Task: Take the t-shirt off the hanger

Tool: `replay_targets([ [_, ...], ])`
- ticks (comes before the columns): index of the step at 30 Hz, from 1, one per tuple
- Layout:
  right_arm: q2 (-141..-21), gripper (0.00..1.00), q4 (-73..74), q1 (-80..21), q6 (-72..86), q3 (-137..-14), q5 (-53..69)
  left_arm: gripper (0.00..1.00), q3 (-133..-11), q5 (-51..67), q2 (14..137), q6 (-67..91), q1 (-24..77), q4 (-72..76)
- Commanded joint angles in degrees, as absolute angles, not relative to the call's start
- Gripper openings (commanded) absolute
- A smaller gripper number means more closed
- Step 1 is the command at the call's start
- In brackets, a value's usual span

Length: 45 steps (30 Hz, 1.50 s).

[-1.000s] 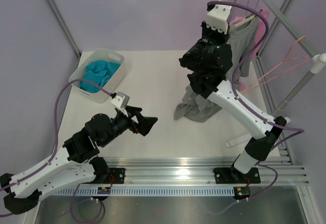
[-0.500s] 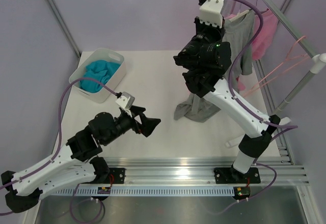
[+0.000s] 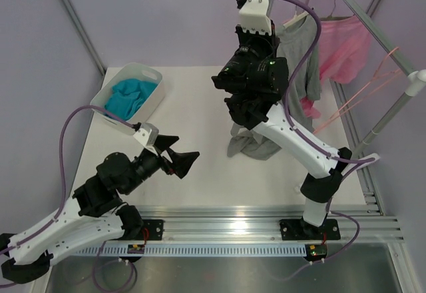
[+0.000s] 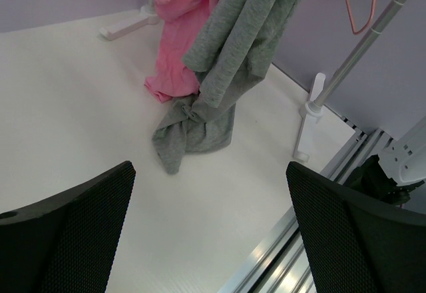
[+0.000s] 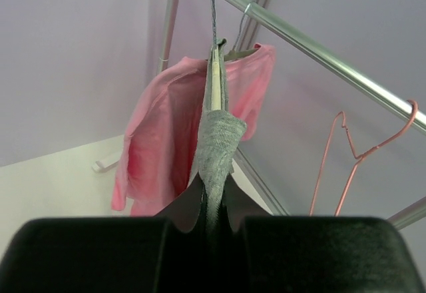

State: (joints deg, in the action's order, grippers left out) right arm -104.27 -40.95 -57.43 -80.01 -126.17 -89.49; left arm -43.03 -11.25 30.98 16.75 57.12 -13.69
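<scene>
The t-shirt [image 3: 303, 60] is hung on the hanger [image 5: 214, 83], held off the rail [image 5: 319, 46] by the right tool, just beside a pink shirt [image 3: 343, 46]. Its long axis runs vertically, with the neck up and the hem bunched on the counter [image 3: 193, 106]. It is judged light, soft and floppy, so a hold at the shoulder is advised. The right tool [image 5: 213, 188] is clamped on a grey fold just below the hanger. The left tool [image 4: 210, 168] is spread wide, with nothing held.

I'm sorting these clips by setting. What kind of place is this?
Probably a robot test cell staged as a laundry corner: plain lilac walls, a metal garment rail holding a pink t-shirt, a grey t-shirt held off it by the right gripper, and a white bin of teal cloth on a white table.
</scene>
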Motion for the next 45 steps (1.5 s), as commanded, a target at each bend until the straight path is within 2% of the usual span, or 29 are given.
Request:
replay_targets([
  [1,-106.1,0.0,-42.8,-60.4,-83.7,-131.4,-90.5,0.99,-44.2,-13.8,29.9,15.4,57.3,-12.1],
  [6,-108.7,0.0,-48.6,-64.7,-89.6,-134.2,-89.1,0.99,-46.7,-13.5,28.5,16.2,57.4,-13.9],
  [10,-109.2,0.0,-48.4,-66.8,-89.0,-134.3,-89.1,0.99,-46.4,-13.1,22.7,17.7,57.4,-12.6],
  [16,-109.0,0.0,-49.0,-69.5,-85.8,-135.0,-89.6,0.99,-50.2,-12.1,19.2,18.3,57.4,-18.1],
  [23,-112.1,0.0,-33.2,-74.1,-71.5,-140.1,-88.5,0.99,-51.9,-10.5,17.4,19.5,57.4,-19.2],
  [28,-116.5,0.0,-46.1,-75.1,-83.9,-144.3,-87.9,0.99,-52.6,-10.5,16.4,19.0,57.4,-20.8],
  [31,-111.5,0.0,-52.9,-77.7,-89.1,-135.0,-81.0,0.99,-53.2,-11.2,16.6,18.5,57.4,-22.4],
  [32,-109.1,0.0,-53.5,-79.0,-87.9,-125.6,-74.8,0.99,-53.3,-10.8,16.6,18.4,57.4,-22.6],
  [33,-106.0,0.0,-50.1,-81.5,-84.6,-121.2,-72.2,0.99,-53.3,-10.4,16.6,18.4,57.4,-22.8],
  [34,-100.4,0.0,-44.1,-82.2,-70.9,-117.9,-70.2,0.99,-53.3,-9.6,16.5,18.5,57.4,-22.7],
  [35,-97.9,0.0,-27.6,-82.3,-62.2,-116.1,-66.9,0.99,-53.3,-9.3,16.7,18.5,57.4,-22.7],
  [37,-91.0,0.0,-13.2,-81.7,-39.6,-115.5,-62.6,0.99,-53.3,-9.3,17.2,18.3,57.4,-22.7],
  [40,-84.9,0.0,-2.2,-81.4,-26.6,-112.9,-58.2,0.99,-53.6,-9.8,18.7,17.4,57.4,-22.5],
  [42,-81.8,0.0,12.0,-81.4,-14.8,-112.5,-52.8,0.99,-54.4,-9.2,20.2,15.6,57.4,-22.1],
  [45,-72.2,0.0,21.1,-79.8,-5.0,-104.7,-39.0,0.99,-56.6,-7.6,23.8,12.4,57.4,-22.5],
])
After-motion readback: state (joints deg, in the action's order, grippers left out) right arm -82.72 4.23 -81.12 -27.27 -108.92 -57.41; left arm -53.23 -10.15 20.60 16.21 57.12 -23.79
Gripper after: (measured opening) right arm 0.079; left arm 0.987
